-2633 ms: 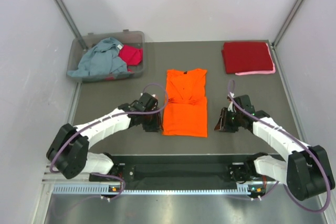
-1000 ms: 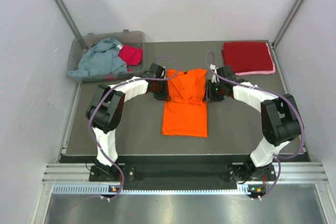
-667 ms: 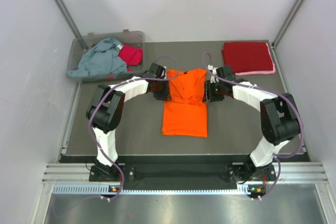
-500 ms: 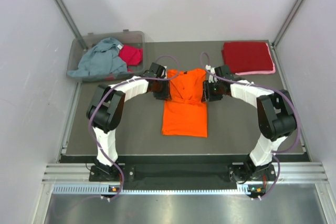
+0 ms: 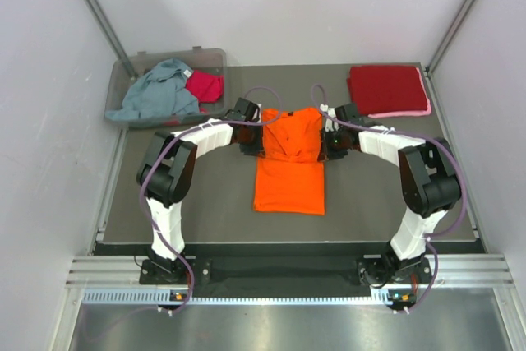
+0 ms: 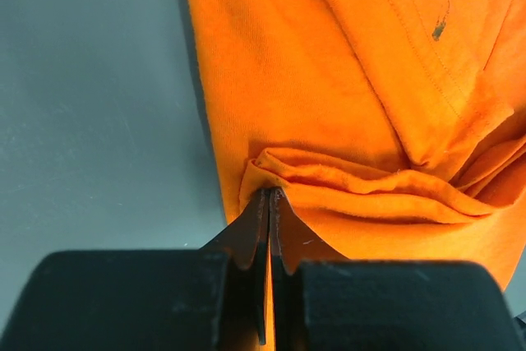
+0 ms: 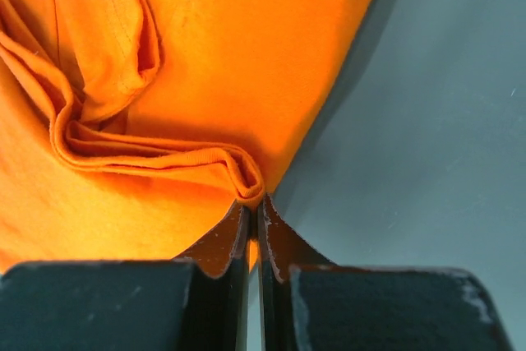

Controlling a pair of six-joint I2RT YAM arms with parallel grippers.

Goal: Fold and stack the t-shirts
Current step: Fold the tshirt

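Left gripper (image 5: 256, 139) and right gripper (image 5: 326, 139): two in all, each with its jaws pressed together on a pinch of cloth from the orange t-shirt (image 5: 289, 170).

Far left, back corner: one clear plastic bin (image 5: 209, 53), rectangular, rounded corners. Two tees inside, both crumpled. Grey-blue tee (image 5: 156, 92) fills most of it and hangs over the rim; magenta tee (image 5: 204, 85) lies bunched at its right end.

Left wrist view: left gripper (image 6: 269, 195) nips the shirt's left edge, black fingers tapering to a point. Cloth puckers into a soft ridge at the tips. Orange shows in the slit between the fingers.

Centre of the dark grey matte table (image 5: 197, 195): one orange t-shirt, lying flat as a tall narrow rectangle, sides folded in. Collar end points away from the arm bases. Knit fabric with stitched seams (image 6: 411, 47); one small dark fleck. Rumpled folds cross it between the two grippers.

Right wrist view: right gripper (image 7: 255, 203) nips the right edge likewise, with a rolled fold of orange t-shirt (image 7: 205, 63) gathered at the tips.

Far right, back corner: one stack of two. Dark red tee (image 5: 388, 88) is folded square on top; pink tee (image 5: 403, 113) beneath shows only as a thin edge.
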